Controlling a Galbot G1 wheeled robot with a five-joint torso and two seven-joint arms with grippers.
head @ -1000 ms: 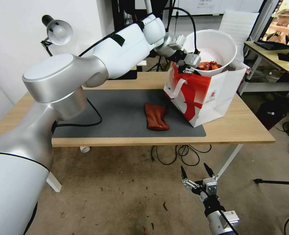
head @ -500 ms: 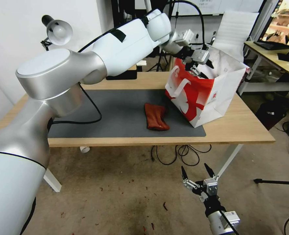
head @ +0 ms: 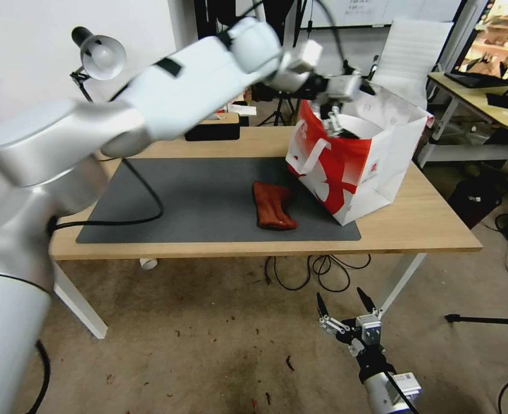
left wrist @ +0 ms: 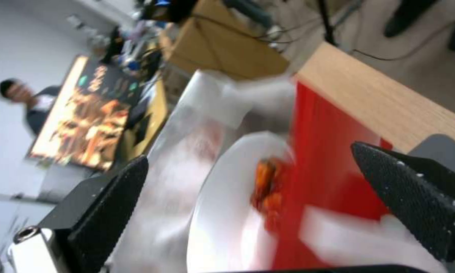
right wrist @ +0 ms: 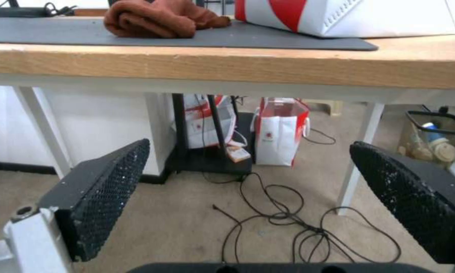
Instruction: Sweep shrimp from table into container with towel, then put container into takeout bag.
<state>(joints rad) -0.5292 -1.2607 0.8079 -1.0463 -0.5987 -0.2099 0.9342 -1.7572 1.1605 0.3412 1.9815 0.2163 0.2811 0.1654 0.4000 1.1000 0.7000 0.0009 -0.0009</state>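
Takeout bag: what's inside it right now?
The takeout bag holds the white container with shrimp in it. The open left gripper hangs over the bag's mouth. The bag's walls hide the container's lower part.

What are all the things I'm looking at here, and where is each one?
table: one, light wood with white legs, before the robot.
mat: one, dark grey, on the table.
towel: one, brick red, rumpled on the mat beside the bag.
takeout bag: one, red and white, standing at the mat's right end.
container: one, white, inside the bag.
shrimp: a small heap, red-orange, in the container.
lamp: one, silver, at the table's back left.
left gripper: open, over the bag's mouth.
right gripper: open, low over the floor in front of the table.
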